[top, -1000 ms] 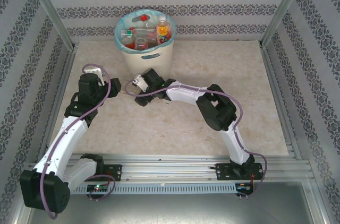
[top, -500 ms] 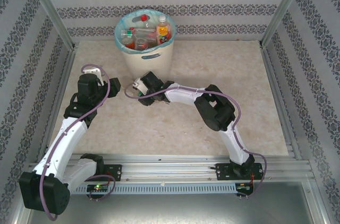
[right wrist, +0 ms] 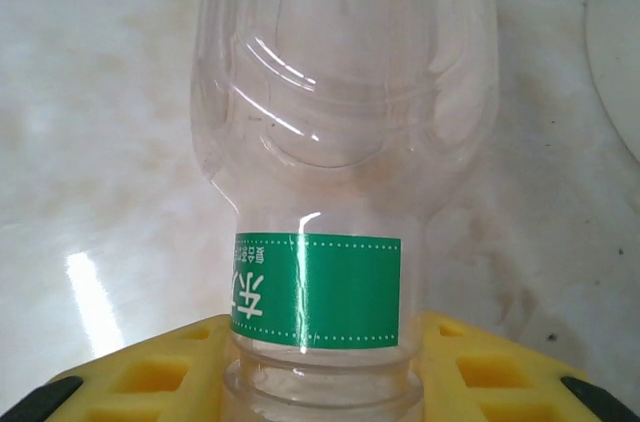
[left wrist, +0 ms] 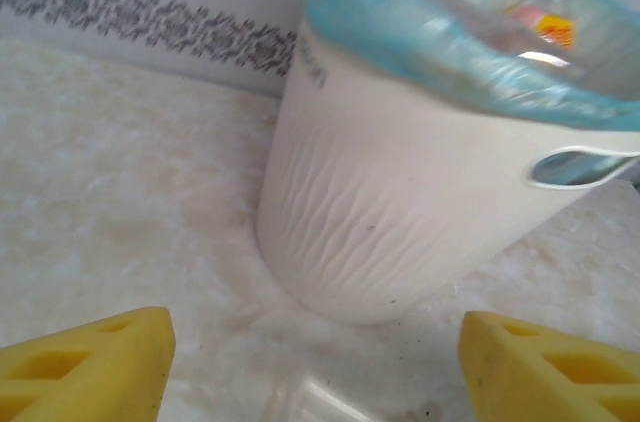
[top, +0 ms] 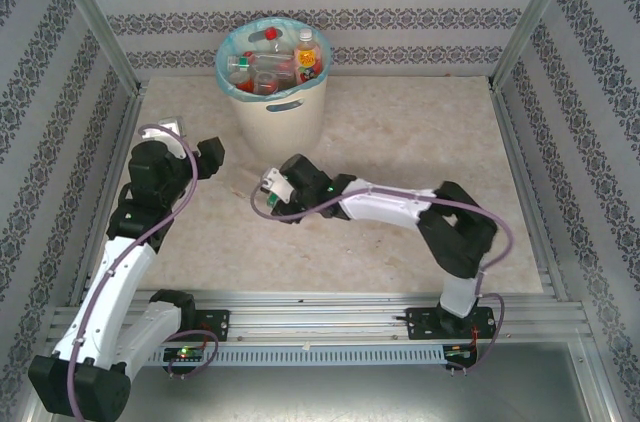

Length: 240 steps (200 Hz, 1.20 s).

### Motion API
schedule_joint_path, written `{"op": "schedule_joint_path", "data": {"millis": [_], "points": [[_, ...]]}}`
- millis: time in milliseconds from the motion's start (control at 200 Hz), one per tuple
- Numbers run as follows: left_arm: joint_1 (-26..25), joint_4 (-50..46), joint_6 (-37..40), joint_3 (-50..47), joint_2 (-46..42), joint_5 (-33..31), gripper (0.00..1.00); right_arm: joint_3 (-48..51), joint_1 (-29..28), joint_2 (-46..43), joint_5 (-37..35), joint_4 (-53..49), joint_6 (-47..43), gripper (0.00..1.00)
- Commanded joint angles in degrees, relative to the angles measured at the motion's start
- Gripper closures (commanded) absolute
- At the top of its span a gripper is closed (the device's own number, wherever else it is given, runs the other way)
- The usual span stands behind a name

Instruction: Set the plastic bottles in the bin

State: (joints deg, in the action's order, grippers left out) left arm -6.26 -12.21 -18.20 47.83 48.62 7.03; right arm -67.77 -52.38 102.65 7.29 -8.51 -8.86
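At the left side of the table (top: 420, 142), your left arm rises bent at the elbow. Your left gripper (top: 210, 156) points toward the bin (top: 290, 117) with its fingers spread wide. Your right arm stretches low across the middle, and the right gripper (top: 266, 200) is clamped on a clear bottle (right wrist: 340, 132) at its neck, by the green label (right wrist: 318, 290), near the front of the bin. The cream bin stands by the back wall, lined with a blue bag (top: 228, 42) and holding several plastic bottles (top: 262, 70), one orange with a white cap.
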Motion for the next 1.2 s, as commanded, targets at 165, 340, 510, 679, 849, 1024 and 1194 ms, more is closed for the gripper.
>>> {"op": "schedule_joint_path", "data": {"millis": [165, 340, 510, 679, 849, 1024, 1194], "points": [[0.02, 5.58, 5.25, 9.02, 1.34, 25.43, 0.11, 15.38, -0.35, -22.98, 11.54, 8.08, 1.97, 0.76], [0.06, 17.28, -2.48, 9.65, 4.77, 40.58, 0.10, 17.39, 0.99, -34.38, 11.79, 5.12, 2.07, 0.76], [-0.42, 35.22, -12.15, 8.39, 7.99, 52.29, 0.04, 19.48, 5.01, -43.70, 13.51, 5.35, 4.98, 0.77], [-2.01, 46.70, -18.35, 8.33, 10.33, 57.01, 0.01, 18.64, 7.97, -48.56, 17.57, 4.95, 5.85, 0.77], [-5.65, 52.14, -20.72, 8.94, 12.43, 61.48, 0.01, 16.21, 9.14, -50.22, 22.24, 5.44, 6.90, 0.77], [-10.60, 53.51, -20.47, 9.38, 14.41, 64.43, 0.03, 13.82, 9.10, -50.00, 26.32, 7.11, 7.92, 0.77], [-13.50, 53.77, -19.39, 9.86, 15.15, 65.59, 0.10, 12.79, 9.11, -50.19, 29.22, 8.96, 8.71, 0.76]]}}
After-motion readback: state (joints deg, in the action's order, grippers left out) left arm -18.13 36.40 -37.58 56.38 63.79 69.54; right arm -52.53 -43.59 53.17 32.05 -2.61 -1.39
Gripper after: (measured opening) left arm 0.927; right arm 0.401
